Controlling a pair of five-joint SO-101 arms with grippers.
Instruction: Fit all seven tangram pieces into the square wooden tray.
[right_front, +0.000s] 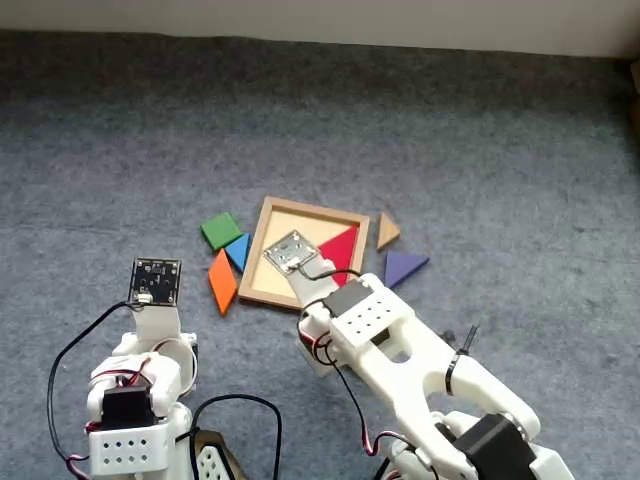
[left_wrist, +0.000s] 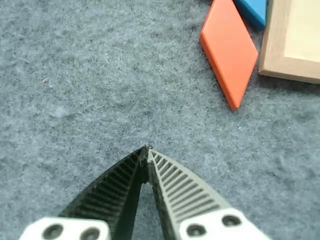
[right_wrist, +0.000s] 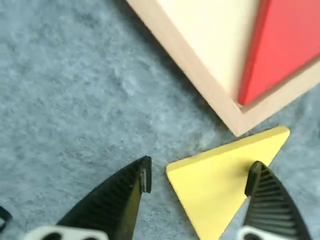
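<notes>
The square wooden tray (right_front: 262, 252) lies mid-table with a red triangle (right_front: 340, 250) in its right part. In the right wrist view my right gripper (right_wrist: 200, 175) is open, its fingers (right_wrist: 127, 192) straddling a yellow triangle (right_wrist: 222, 182) that lies flat on the carpet just outside a tray corner (right_wrist: 235, 117). In the left wrist view my left gripper (left_wrist: 146, 151) is shut and empty over bare carpet, short of the orange parallelogram (left_wrist: 229, 50). A blue triangle (right_front: 238, 250) and a green square (right_front: 220, 231) lie left of the tray.
A tan triangle (right_front: 386, 231) and a purple triangle (right_front: 403, 267) lie on the carpet right of the tray. The right arm (right_front: 400, 350) reaches over the tray's near edge. The carpet beyond the tray is open.
</notes>
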